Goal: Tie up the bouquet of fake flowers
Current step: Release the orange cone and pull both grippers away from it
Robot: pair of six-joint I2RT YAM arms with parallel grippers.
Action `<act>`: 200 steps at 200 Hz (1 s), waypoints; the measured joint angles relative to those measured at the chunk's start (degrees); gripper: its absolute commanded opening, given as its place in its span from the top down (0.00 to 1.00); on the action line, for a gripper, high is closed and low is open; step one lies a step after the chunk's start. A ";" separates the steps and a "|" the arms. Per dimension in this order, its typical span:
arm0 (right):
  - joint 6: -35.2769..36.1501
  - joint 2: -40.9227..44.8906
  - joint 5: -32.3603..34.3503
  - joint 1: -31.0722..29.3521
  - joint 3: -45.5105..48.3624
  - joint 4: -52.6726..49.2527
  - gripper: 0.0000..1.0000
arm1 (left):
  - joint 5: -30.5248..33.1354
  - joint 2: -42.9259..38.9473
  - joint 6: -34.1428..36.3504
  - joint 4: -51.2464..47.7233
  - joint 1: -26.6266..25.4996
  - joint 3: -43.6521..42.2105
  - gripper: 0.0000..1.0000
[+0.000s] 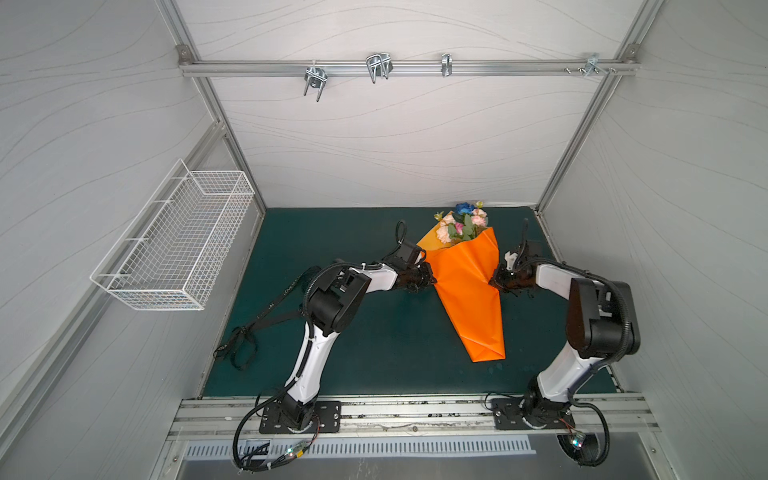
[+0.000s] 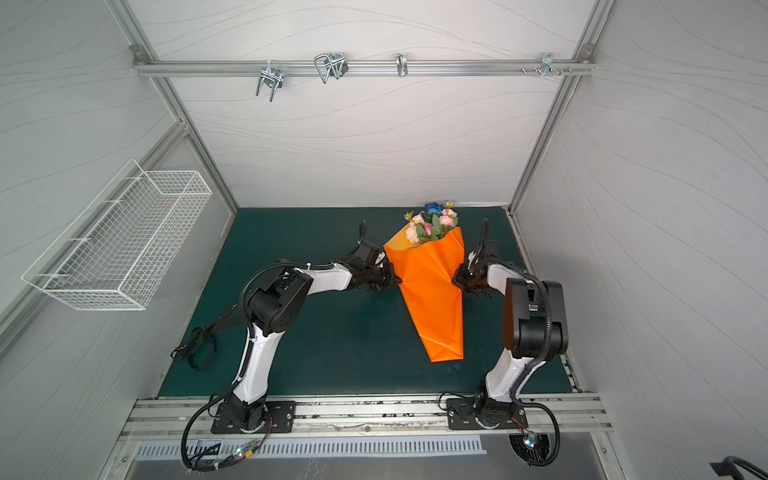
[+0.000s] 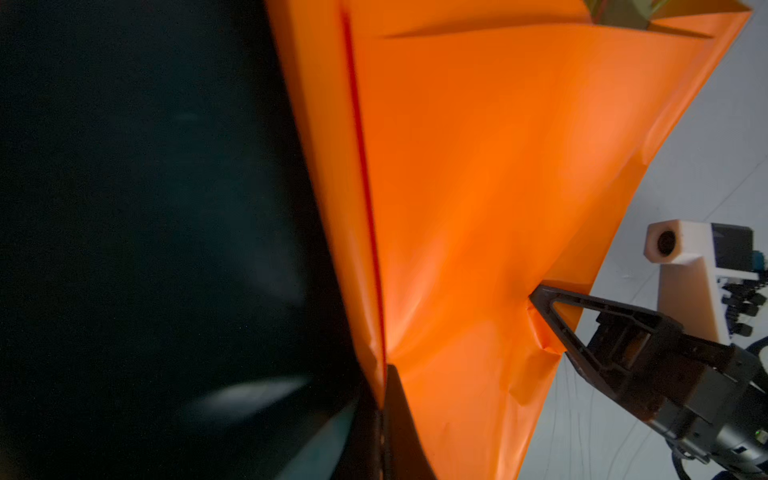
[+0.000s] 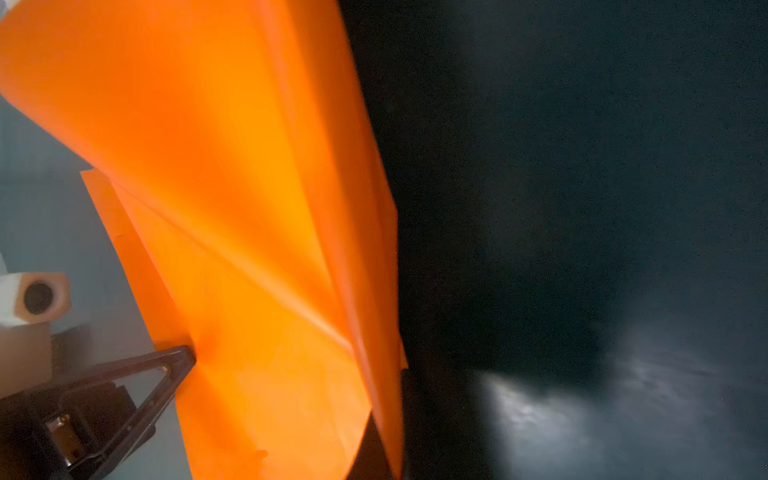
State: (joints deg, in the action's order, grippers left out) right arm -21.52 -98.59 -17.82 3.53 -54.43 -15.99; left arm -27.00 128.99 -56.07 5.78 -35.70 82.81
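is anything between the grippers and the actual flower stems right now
Yes, the orange wrapping paper. The left gripper and right gripper are each shut on one of its side edges mid-cone, with the stems hidden inside; the bouquet of fake flowers shows only its blooms at the far open end.

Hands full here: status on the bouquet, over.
Left gripper, right gripper: jaws shut on wrap edges. Bouquet inside, untied. Ribbon loose on mat, far left.
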 measured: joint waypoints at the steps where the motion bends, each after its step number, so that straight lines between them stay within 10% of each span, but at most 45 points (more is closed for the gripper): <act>1: 0.00 0.02 0.00 0.22 0.07 0.00 1.00 | 0.00 0.31 -0.11 0.09 -0.09 0.31 1.00; 38: 0.37 0.07 0.22 4.48 0.98 0.02 0.95 | -1.07 6.49 -1.77 0.09 -1.38 9.51 1.00; 94: 0.74 0.28 0.83 4.96 0.20 -0.26 0.44 | -2.38 6.25 -1.97 0.39 -0.52 10.86 0.49; 153: 0.96 10.16 4.48 4.96 0.17 -5.14 0.23 | 1.79 -14.10 6.34 -10.34 5.62 -0.52 0.41; 200: 0.63 20.31 8.66 4.96 0.17 -10.01 0.01 | 20.04 -32.61 23.80 -25.44 12.44 -6.60 0.40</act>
State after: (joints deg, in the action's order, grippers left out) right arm -20.88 -78.28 -9.17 8.49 -54.26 -26.00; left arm -6.96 96.38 -32.27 -19.66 -23.27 76.20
